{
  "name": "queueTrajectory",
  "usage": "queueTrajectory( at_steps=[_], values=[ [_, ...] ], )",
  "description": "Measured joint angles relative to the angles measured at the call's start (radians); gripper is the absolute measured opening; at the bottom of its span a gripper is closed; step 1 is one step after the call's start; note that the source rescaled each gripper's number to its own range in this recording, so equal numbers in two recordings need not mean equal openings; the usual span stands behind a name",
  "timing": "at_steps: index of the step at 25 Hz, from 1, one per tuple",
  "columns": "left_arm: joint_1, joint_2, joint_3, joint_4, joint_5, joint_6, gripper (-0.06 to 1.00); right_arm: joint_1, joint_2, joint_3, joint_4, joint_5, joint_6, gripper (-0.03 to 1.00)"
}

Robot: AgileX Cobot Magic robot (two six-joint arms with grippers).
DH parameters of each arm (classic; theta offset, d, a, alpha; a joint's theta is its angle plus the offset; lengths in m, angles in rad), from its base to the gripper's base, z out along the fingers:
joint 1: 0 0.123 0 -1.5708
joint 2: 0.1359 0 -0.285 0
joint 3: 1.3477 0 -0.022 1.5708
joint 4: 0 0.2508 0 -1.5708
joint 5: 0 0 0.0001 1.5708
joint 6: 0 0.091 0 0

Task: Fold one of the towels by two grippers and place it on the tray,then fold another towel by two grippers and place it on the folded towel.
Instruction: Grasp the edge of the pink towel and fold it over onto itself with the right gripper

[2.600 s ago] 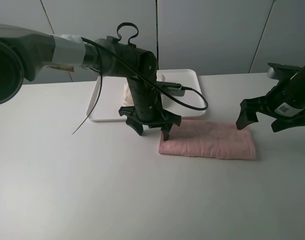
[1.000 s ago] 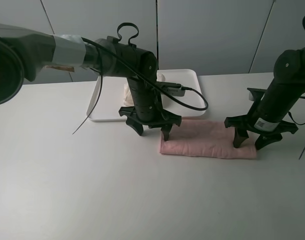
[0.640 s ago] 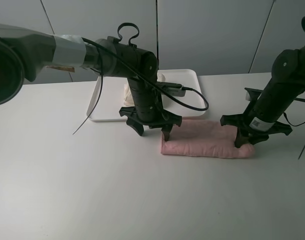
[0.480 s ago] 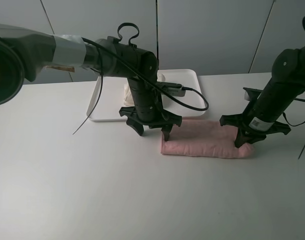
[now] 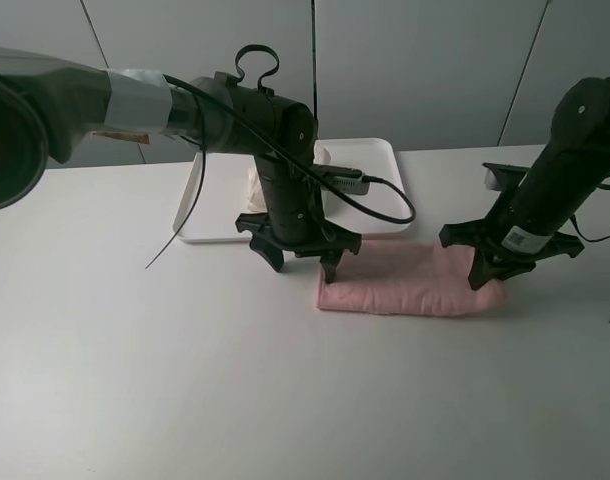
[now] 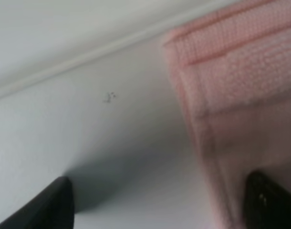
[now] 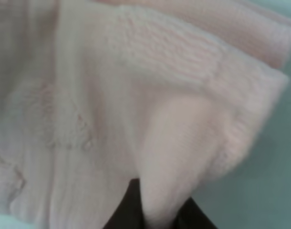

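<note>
Ribbed pink towel (image 5: 410, 283), white tray (image 5: 378, 155), cream towel (image 5: 253, 186), pale grey table (image 5: 135, 380)

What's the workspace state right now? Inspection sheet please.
Surface: white table, plain.
Job's things: pink towel folded long on the table, in front of the white tray; cream towel on the tray, mostly hidden by the left arm.
Clutter: nothing seen.
Grippers: left gripper open, straddling the pink towel's left end; right gripper at its bunched-up right end, shut on it.
Cables: black cable loops from the left arm over the tray.
Surroundings: grey wall panels.
</note>
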Motion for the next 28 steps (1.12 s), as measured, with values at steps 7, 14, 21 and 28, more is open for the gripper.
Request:
queueTrajectory(
  at_steps=[7, 14, 21, 28],
  values=[
    [0.0, 0.0, -0.002, 0.01, 0.01, 0.0, 0.92, 0.0, -0.06, 0.0, 0.246, 0.039, -0.155, 0.05],
    [0.0, 0.0, -0.002, 0.012, 0.01, 0.002, 0.92, 0.0, -0.06, 0.0, 0.539, 0.082, -0.346, 0.05],
    [0.0, 0.0, -0.002, 0.012, 0.01, 0.002, 0.92, 0.016, -0.06, 0.01, 0.629, 0.108, -0.423, 0.05],
    [0.0, 0.0, -0.002, 0.021, 0.01, 0.009, 0.92, 0.047, -0.047, 0.081, 0.834, 0.061, -0.571, 0.05]
  ],
)
